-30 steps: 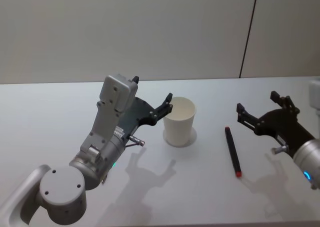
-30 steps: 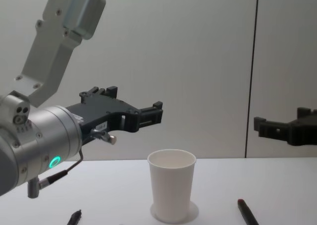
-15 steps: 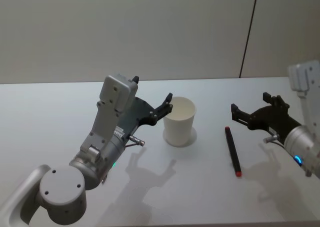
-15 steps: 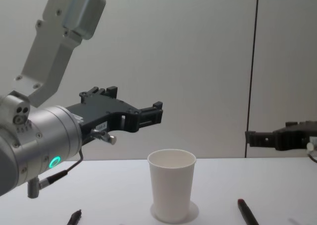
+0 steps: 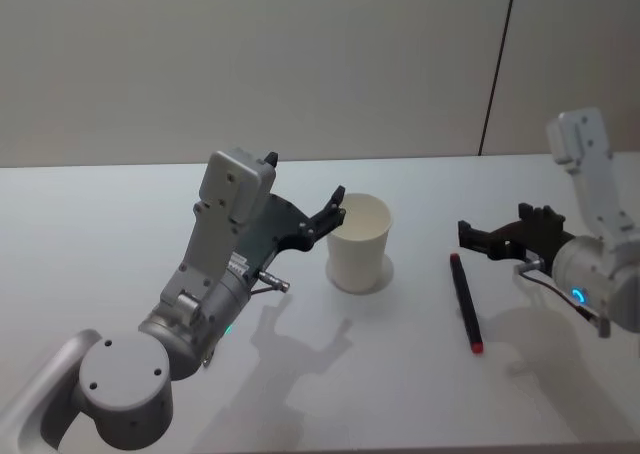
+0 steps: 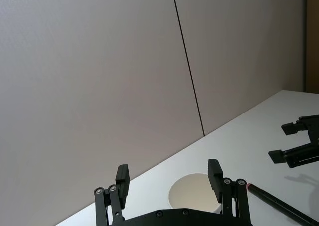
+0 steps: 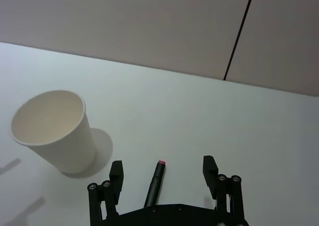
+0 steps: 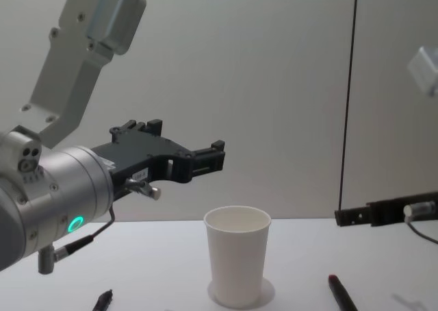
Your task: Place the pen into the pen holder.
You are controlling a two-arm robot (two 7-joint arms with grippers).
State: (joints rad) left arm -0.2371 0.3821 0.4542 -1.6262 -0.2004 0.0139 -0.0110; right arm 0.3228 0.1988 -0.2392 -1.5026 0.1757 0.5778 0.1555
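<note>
One pen holder (image 5: 358, 242), one pen (image 5: 465, 302), two grippers. The pen holder is a white paper cup, tapered, with a rolled rim, upright and empty on the table (image 5: 120, 224). The pen, black and red-tipped, lies flat at its 3 o'clock, apart from it. The left gripper (image 5: 330, 217) sits at 9 o'clock by the rim, fingers wide. The right gripper (image 5: 478, 237) hovers by the pen's 12 o'clock end, fingers spread, holding nothing.

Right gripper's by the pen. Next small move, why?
Probably lower the right gripper straight onto the pen: its open fingers straddle the pen's line, and the pen lies flat on the table, untouched, beside the cup. The left gripper hangs open by the cup.
</note>
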